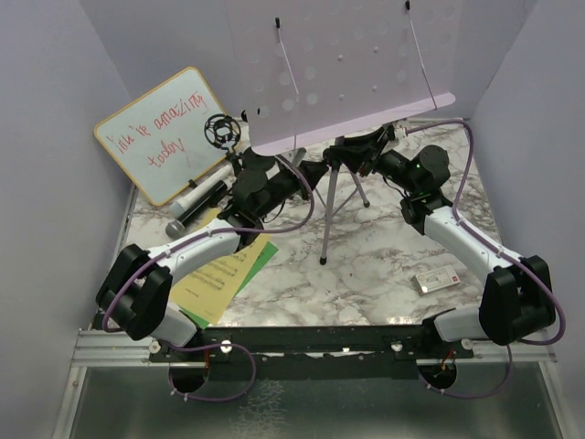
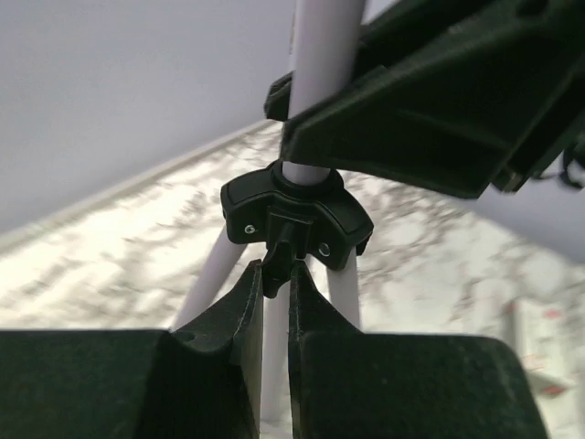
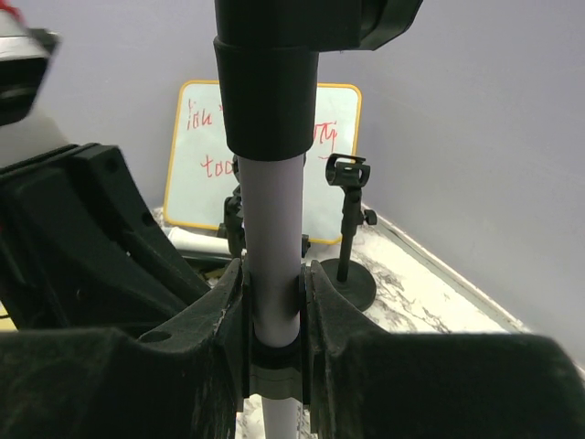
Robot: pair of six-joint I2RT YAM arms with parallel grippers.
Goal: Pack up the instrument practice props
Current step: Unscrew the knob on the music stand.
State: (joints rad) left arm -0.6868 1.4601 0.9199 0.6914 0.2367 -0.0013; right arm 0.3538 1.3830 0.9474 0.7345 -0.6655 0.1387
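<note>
Pinched shut, the left tool (image 2: 277, 274) gripped the small black knob (image 2: 279, 245) that stuck out of the leg hub (image 2: 297, 208) under the lilac music rack (image 1: 352, 73). That hold seemed meant to loosen the clamp so the legs could fold. The right tool (image 3: 274, 302) was clamped around the white pole (image 3: 274, 229) just below a black collar, probably to keep the stand upright and stop it twisting while the knob was worked. The rack stood near the middle of the tabletop (image 1: 384, 265), its spread legs (image 1: 325, 219) resting on the marble.

Room was tight at the back. The rack's panel leaned close to the rear wall, and the whiteboard (image 1: 160, 133), the ring-mount tripod (image 1: 219, 133) and a microphone (image 1: 196, 215) crowded the left rear corner. The front centre lay open, with only a small white device (image 1: 439, 279) to the right, so lowering the stand forward looked safest.
</note>
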